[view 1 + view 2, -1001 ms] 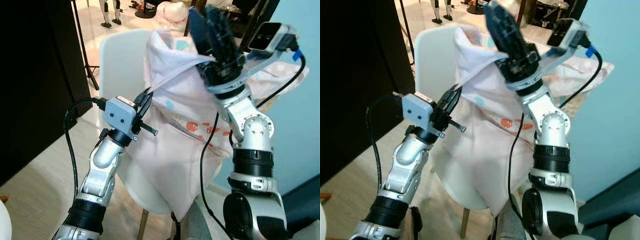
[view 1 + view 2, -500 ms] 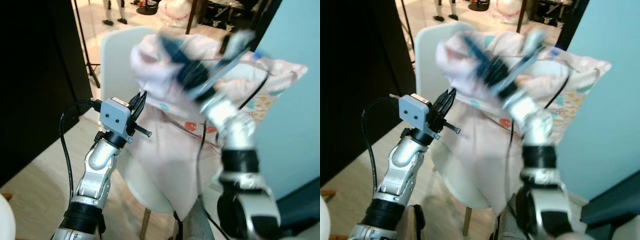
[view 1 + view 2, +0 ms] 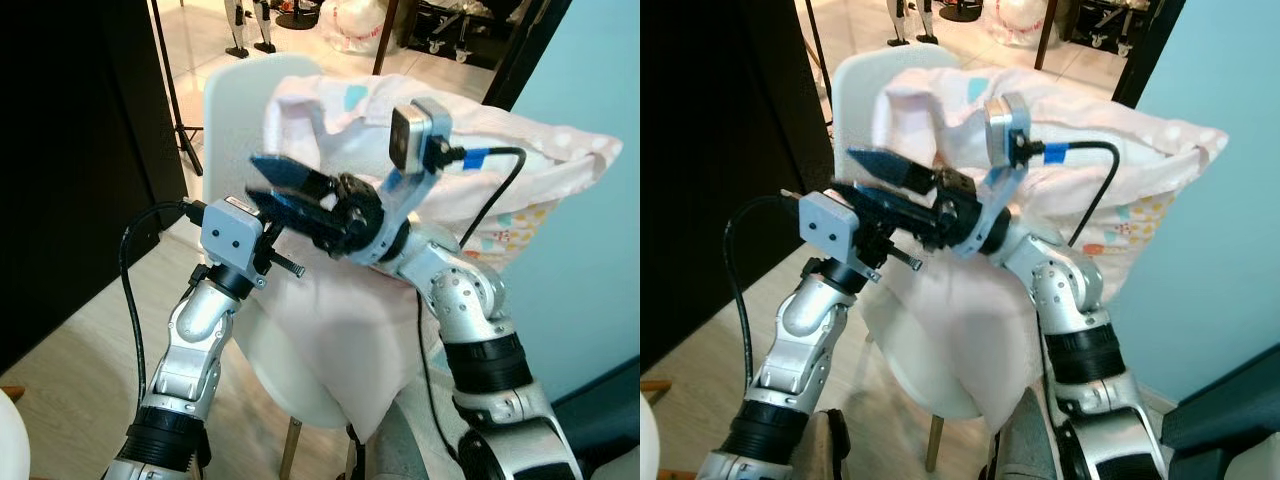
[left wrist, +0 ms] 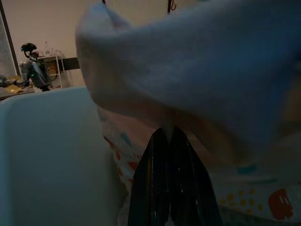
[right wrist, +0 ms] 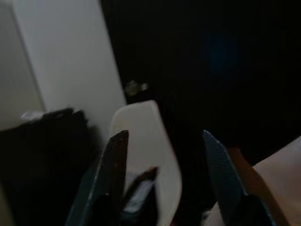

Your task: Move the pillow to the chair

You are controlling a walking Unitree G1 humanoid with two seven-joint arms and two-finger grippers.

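The right gripper [image 3: 285, 185] stood wide open and empty, pointing left across the pillow [image 3: 500, 150], which lay draped over the white chair [image 3: 235, 100] with its long axis running rightward. The left gripper [image 4: 169, 155], fingers together, pinched the pillow's near-left fabric.

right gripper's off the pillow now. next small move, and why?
Probably open the left gripper and back it off. The pale pink patterned pillow already lies on the white plastic chair; the right gripper is open, clear of the fabric, while the left fingers look shut on a fold.
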